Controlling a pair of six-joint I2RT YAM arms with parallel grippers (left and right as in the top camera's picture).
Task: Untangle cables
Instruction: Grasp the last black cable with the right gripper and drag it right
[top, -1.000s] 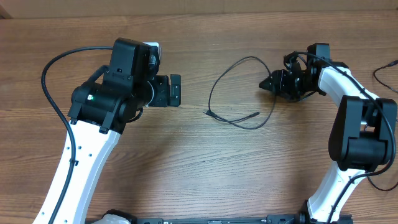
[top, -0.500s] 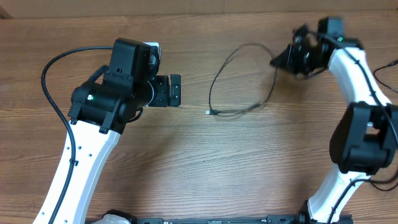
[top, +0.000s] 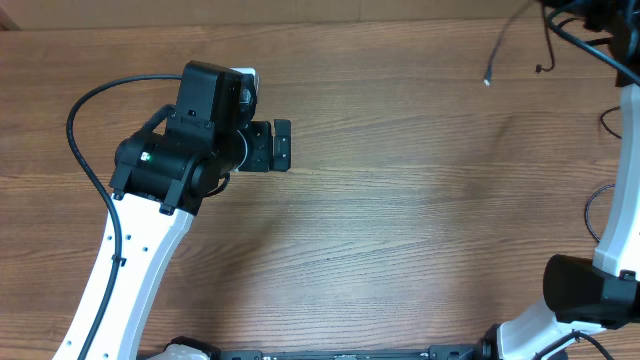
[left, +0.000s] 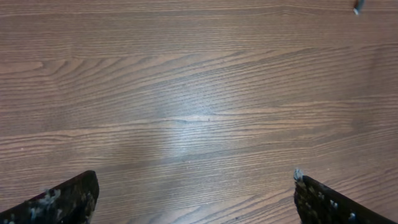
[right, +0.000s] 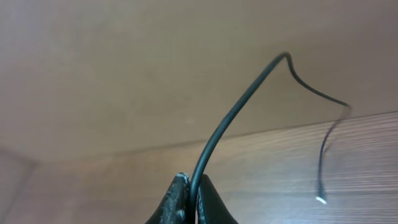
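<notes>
A single thin black cable (right: 249, 99) rises from my right gripper (right: 191, 182), which is shut on it, the cord pinched between the fingertips. It arcs up, bends, and its free end with a small light plug (right: 321, 200) hangs down to the right. In the overhead view the cable (top: 503, 48) dangles above the table's far right corner, its plug tip (top: 487, 81) lowest; the right gripper there is mostly cut off by the top edge. My left gripper (top: 284, 146) stays at centre-left, open (left: 195, 178) over bare wood, holding nothing.
The wooden table (top: 400, 220) fills the left wrist view. Thicker black robot wiring loops beside the left arm (top: 75, 120) and along the right arm (top: 606, 122). The white right arm (top: 625, 170) runs up the right edge.
The right arm has swung up and back to the far right corner, carrying the cable off the middle of the table. The left arm has not moved.
</notes>
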